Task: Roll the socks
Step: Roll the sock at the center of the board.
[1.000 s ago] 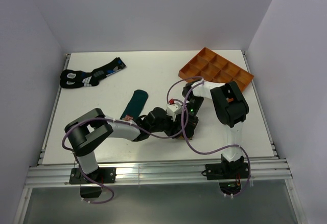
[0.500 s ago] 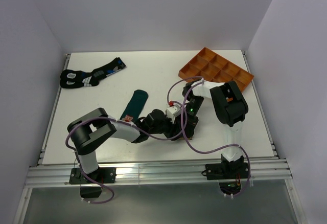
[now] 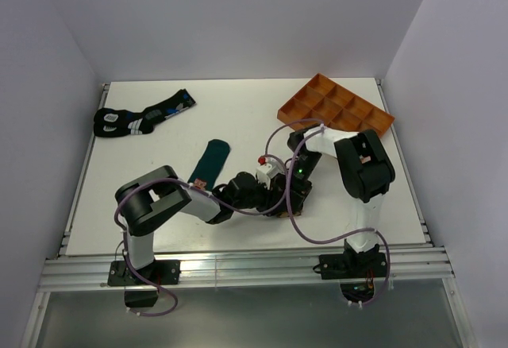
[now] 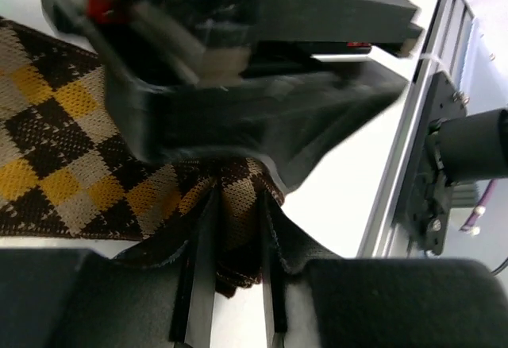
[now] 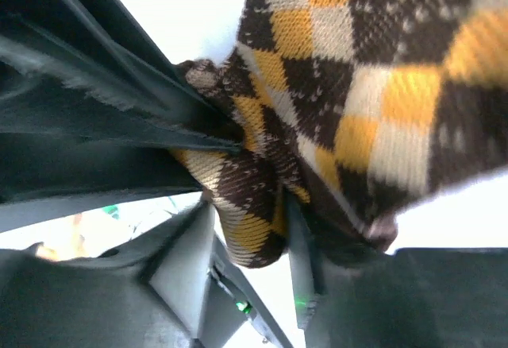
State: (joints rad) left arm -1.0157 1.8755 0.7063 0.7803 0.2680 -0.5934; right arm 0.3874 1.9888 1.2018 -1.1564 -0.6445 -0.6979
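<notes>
Jointly, left end effector and right end effector pinch checkered sock.

A brown, yellow and cream checkered sock, a teal sock, an orange tray

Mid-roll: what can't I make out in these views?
Left wrist view: the blurred right gripper covers part of the checkered sock.
Right wrist view: the sock runs off the top and right edges.
Top view: the left gripper and right gripper cover the sock; how far it is rolled is hidden.
Top view: the mark on the teal sock is too small to read.
</notes>
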